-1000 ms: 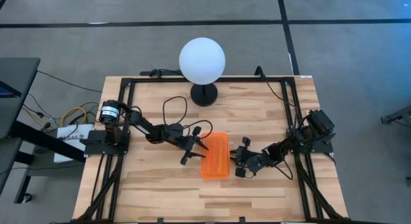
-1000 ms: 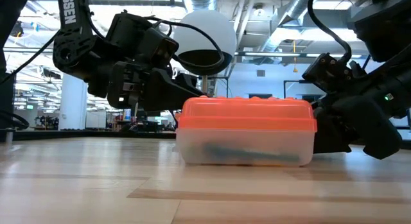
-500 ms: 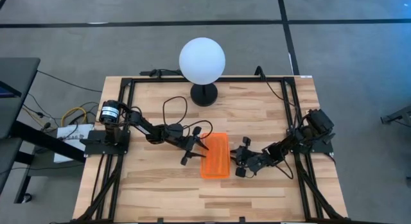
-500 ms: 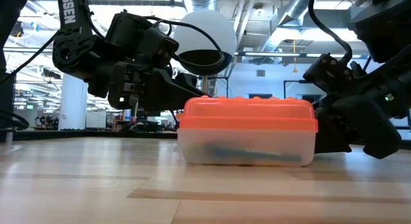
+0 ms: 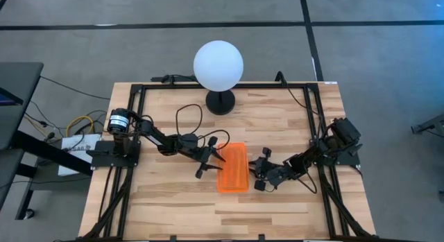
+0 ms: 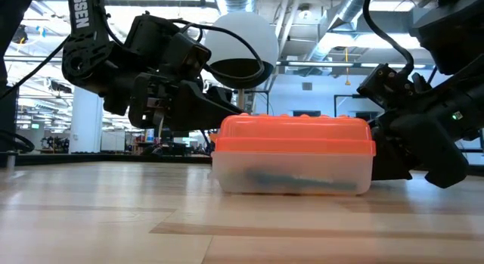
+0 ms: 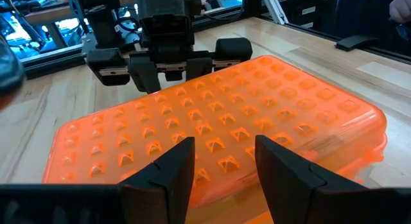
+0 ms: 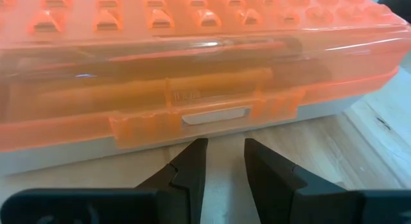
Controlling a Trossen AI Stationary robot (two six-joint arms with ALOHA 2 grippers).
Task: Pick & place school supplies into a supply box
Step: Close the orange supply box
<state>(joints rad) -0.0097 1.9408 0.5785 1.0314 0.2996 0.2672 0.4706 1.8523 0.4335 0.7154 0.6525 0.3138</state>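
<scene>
The small rectangular supply box (image 5: 232, 168), a clear plastic body under a bright orange studded lid, lies shut on the pale wooden counter (image 5: 173, 207), near its middle and a little toward the front edge. In the low view the box (image 6: 293, 154) sits flat on the boards, and through its clear wall dark, thin school supplies (image 6: 291, 178) show dimly along the bottom; what kinds they are cannot be told. In the right wrist view an orange, pen-like shape shows behind the translucent lid edge, above the small latch tab (image 8: 215, 115) on the long side.

The left gripper (image 5: 205, 161) is just beside the box's left long side, low over the counter. In its own wrist view its two dark fingers (image 7: 164, 172) stand apart with nothing between them, jaws released, reaching over the edge of the orange lid (image 7: 218, 131).

The right gripper (image 5: 259, 174) is just beside the box's right long side, facing the latch. Its fingers (image 8: 186, 169) stand a narrow gap apart, with only bare counter between them, grasping nothing.

Behind the box, at the counter's far edge, a white globe lamp (image 5: 218, 64) stands on a round black base (image 5: 220, 102). A black metal frame (image 5: 139, 89) runs round the counter.
</scene>
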